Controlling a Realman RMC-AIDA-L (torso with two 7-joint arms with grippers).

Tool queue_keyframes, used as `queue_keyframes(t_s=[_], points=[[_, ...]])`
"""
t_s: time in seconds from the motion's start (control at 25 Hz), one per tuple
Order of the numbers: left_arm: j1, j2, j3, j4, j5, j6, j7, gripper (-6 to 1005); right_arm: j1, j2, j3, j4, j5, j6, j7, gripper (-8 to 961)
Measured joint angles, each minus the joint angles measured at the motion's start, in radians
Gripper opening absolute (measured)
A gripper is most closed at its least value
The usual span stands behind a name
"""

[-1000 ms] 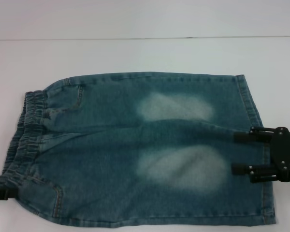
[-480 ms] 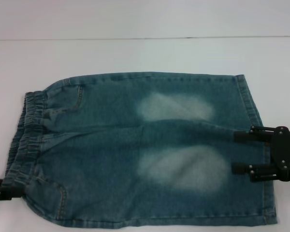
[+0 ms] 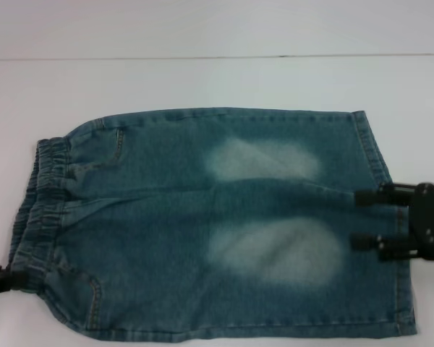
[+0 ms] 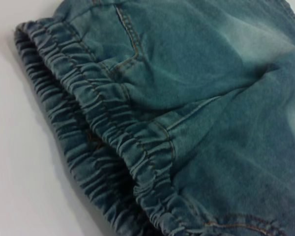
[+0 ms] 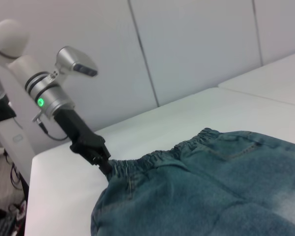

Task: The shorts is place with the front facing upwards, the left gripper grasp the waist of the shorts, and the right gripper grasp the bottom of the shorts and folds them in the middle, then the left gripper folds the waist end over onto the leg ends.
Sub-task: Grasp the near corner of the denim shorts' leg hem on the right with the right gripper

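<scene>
Shorts (image 3: 210, 224) flat, faded denim.

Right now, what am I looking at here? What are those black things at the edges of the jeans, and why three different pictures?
These are three cameras on a two-armed robot. One sits on its head and looks down at a white table; one rides on each wrist.

A pair of denim shorts lies flat, elastic waist toward the robot's left, leg ends toward its right.

The black pieces are the arms' grasping parts. The left tool is at the waist's near corner; the right wrist camera shows it closing on the elastic. The right tool reaches in over the leg hem with its two fingers apart, gripping nothing yet.

The left wrist camera only shows the gathered waistband close up.
</scene>
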Motion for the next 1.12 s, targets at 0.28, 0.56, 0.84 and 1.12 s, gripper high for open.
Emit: queue_keyframes(t_s=[0.28, 0.56, 0.84, 1.12], points=[[-0.028, 0.006, -0.015, 0.0, -0.01, -0.004, -0.014, 58, 0.063, -0.072, -0.046, -0.096, -0.053, -0.053, 0.324, 883], [-0.045, 0.008, -0.017, -0.001, -0.01, -0.021, -0.015, 35, 0.143, -0.08, -0.096, -0.2, -0.382, -0.136, 0.407, 884], [-0.055, 0.006, -0.024, -0.004, -0.024, -0.044, -0.019, 36, 0.167, -0.072, -0.184, -0.16, -0.528, -0.137, 0.434, 882], [-0.061, -0.001, -0.022, -0.008, -0.024, -0.074, -0.022, 37, 0.184, -0.077, -0.221, -0.068, -0.548, -0.102, 0.457, 884]])
